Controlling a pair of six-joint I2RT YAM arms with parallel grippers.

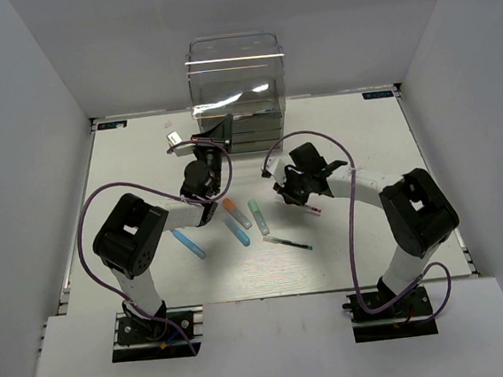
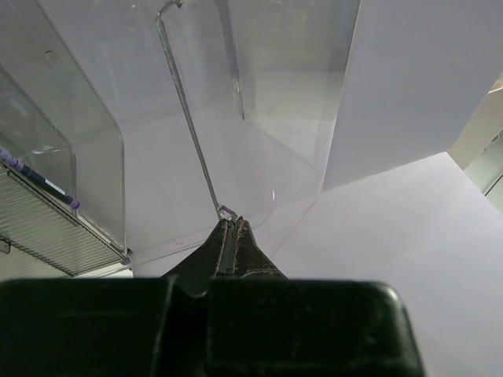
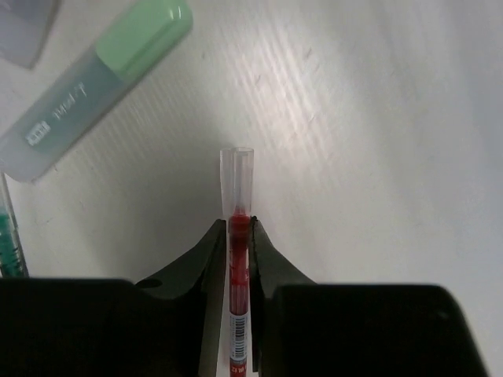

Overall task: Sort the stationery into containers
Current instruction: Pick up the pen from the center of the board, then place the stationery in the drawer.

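My right gripper [image 3: 238, 224] is shut on a thin red pen [image 3: 238, 236], whose clear cap sticks out past the fingertips over the white table. In the top view this gripper [image 1: 298, 195] is right of centre. A mint-green marker [image 3: 94, 86] and a green pen [image 3: 8, 236] lie to its left. My left gripper [image 2: 230, 220] is shut on the thin clear rim of a pulled-out drawer [image 2: 189, 118] of the clear cabinet [image 1: 237, 83]. A dark purple pen [image 2: 39, 181] lies in a drawer at the left.
On the table between the arms lie an orange marker [image 1: 231, 210], two light-blue markers [image 1: 188, 244] [image 1: 240, 234], the mint-green marker [image 1: 259, 216] and the green pen [image 1: 288, 243]. White walls close in the table on three sides.
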